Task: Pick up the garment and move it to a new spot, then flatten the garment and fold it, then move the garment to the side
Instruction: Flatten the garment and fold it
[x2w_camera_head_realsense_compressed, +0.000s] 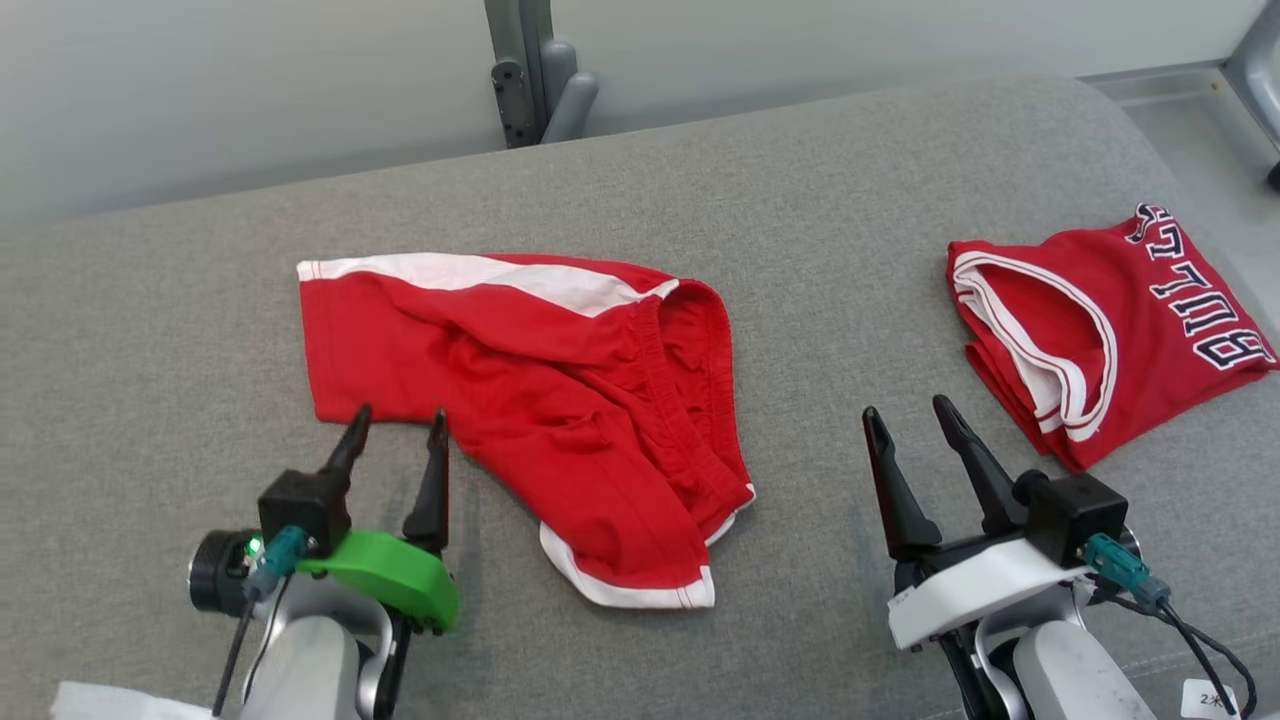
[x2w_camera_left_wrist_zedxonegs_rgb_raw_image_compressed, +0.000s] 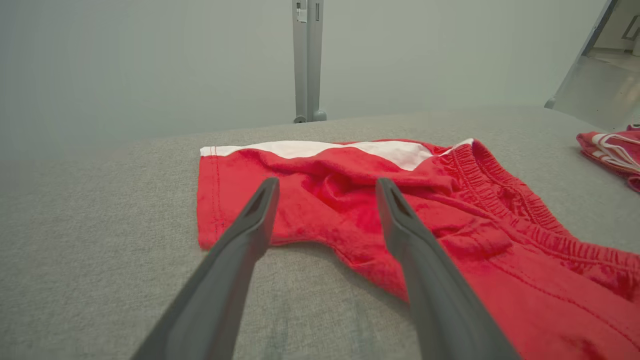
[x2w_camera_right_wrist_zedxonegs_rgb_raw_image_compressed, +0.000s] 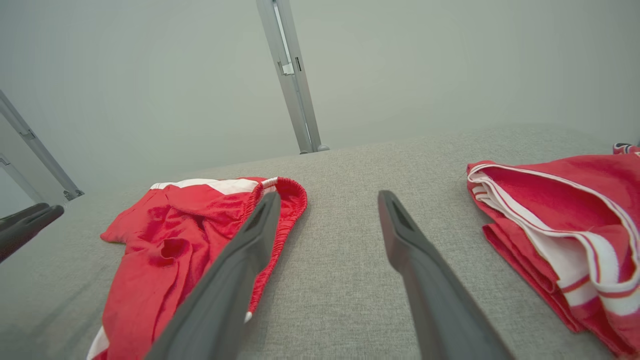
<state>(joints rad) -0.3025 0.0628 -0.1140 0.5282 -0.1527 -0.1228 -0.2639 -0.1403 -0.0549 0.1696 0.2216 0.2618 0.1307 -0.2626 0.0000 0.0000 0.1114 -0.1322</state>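
My left pincer (x2w_camera_head_realsense_compressed: 400, 413) sits at the lower left of the head view, its two fingers moderately spread and holding nothing. Its tips hover above the near hem of the red shorts (x2w_camera_head_realsense_compressed: 520, 400), over the notch where the two legs meet. I judge I am placed there because that edge is the nearest free bit of cloth to pinch.

The shorts lie rumpled in the middle of the frame on the grey padded surface (x2w_camera_head_realsense_compressed: 150, 350). The white side stripe runs along the upper edge, the elastic waistband curls over toward the right, and one leg trails down toward the bottom centre. They are neither flat nor folded, so I take them for the garment I have to deal with.

My right pincer (x2w_camera_head_realsense_compressed: 907, 406), at the lower right, is also open and empty. It hangs over bare grey cloth between the shorts and a folded red jersey (x2w_camera_head_realsense_compressed: 1100, 330). The jersey lies well apart at the right edge, seemingly put aside.
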